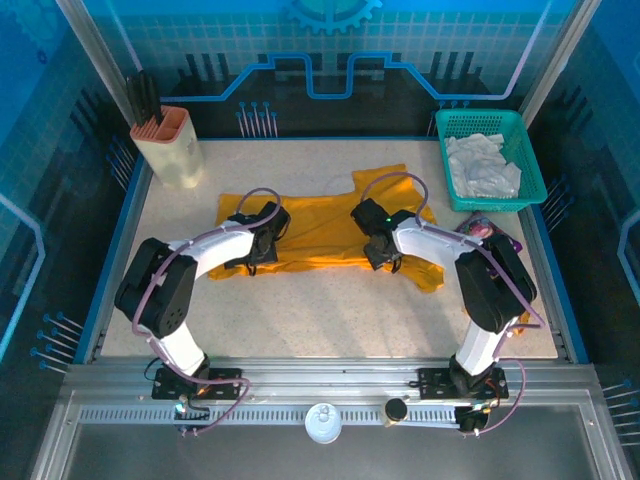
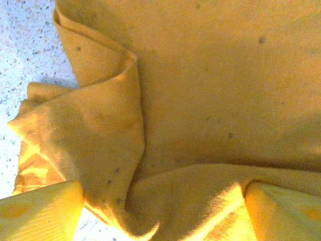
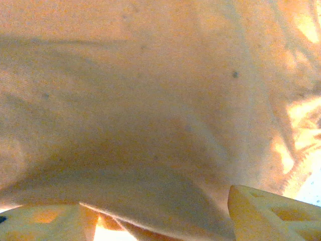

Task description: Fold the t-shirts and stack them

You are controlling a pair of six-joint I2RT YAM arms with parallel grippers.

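Loosely rumpled mustard-orange t-shirt

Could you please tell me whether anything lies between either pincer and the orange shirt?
Nothing visible does. The left pincer and right pincer both sit directly over the orange shirt, fingers apart, with only its cloth between them.

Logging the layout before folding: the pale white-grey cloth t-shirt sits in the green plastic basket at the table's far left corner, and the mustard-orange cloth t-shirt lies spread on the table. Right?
No: the green plastic basket holding the pale white-grey t-shirt stands at the far right corner, as the top external view shows. The mustard-orange t-shirt does lie spread on the table.
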